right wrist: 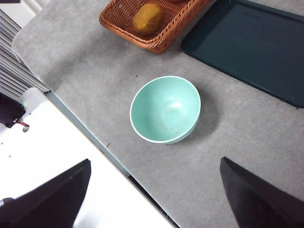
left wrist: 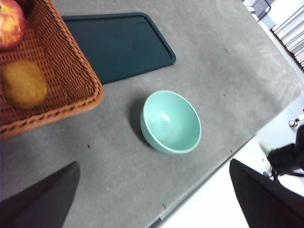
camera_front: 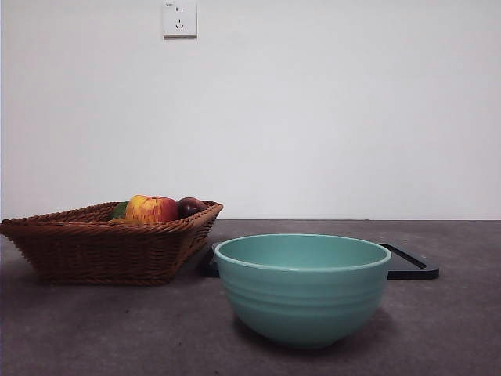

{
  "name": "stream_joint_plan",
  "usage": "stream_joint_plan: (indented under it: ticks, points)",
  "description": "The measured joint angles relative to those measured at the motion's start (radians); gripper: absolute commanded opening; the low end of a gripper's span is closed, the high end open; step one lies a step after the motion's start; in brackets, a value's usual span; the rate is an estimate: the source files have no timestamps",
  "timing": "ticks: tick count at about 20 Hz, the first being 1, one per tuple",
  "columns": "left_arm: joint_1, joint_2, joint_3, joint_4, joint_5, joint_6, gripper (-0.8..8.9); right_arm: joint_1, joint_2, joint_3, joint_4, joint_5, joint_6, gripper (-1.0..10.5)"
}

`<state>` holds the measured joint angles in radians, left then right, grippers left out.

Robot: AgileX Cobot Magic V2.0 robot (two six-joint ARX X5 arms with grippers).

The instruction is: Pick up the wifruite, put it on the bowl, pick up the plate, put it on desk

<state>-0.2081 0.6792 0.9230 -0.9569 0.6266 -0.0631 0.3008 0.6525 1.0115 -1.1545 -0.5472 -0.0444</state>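
While the fruit [left wrist: 23, 84] lies untouched in the wicker basket [left wrist: 71, 71] beside a red-yellow apple [left wrist: 10, 23], the first step, picking it up, looks not yet begun. The bowl [camera_front: 302, 286] stands empty on the grey surface [right wrist: 247, 137], near the basket and just in front of a dark tray [left wrist: 118, 45] that lies flat behind it. Both arms hang high above the scene. The left gripper [left wrist: 154, 199] has its fingers [left wrist: 42, 199] spread wide with nothing between them, and the right gripper [right wrist: 154, 194] has its fingers [right wrist: 259, 197] spread the same way, also empty. The fruit is well apart from both, though it sits closer to the left gripper's side. The next move probably calls for one arm to descend into the basket, straddle the fruit clear of the apple and the basket wall, and close on it.
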Motion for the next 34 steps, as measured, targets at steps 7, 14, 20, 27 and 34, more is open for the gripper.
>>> stream_joint_plan:
  ticks: [7,14,20,27,34]
  points:
    - [-0.027,0.183,0.071,0.069,-0.109,-0.01,4.97,0.0,0.0,0.0,0.0,0.0,0.0,4.3]
    - [-0.127,0.519,0.284,0.113,-0.343,-0.011,4.66,0.0,0.0,0.0,0.0,0.001,0.0,4.3]
    - [-0.177,0.768,0.363,0.13,-0.501,-0.008,4.66,0.0,0.0,0.0,0.0,0.001,0.0,4.3]
    - [-0.18,0.991,0.363,0.213,-0.553,-0.006,4.66,0.0,0.0,0.0,0.0,0.001,0.0,4.3]
    - [-0.18,1.109,0.364,0.289,-0.579,-0.005,4.51,0.0,0.0,0.0,0.0,0.001,0.0,4.3]
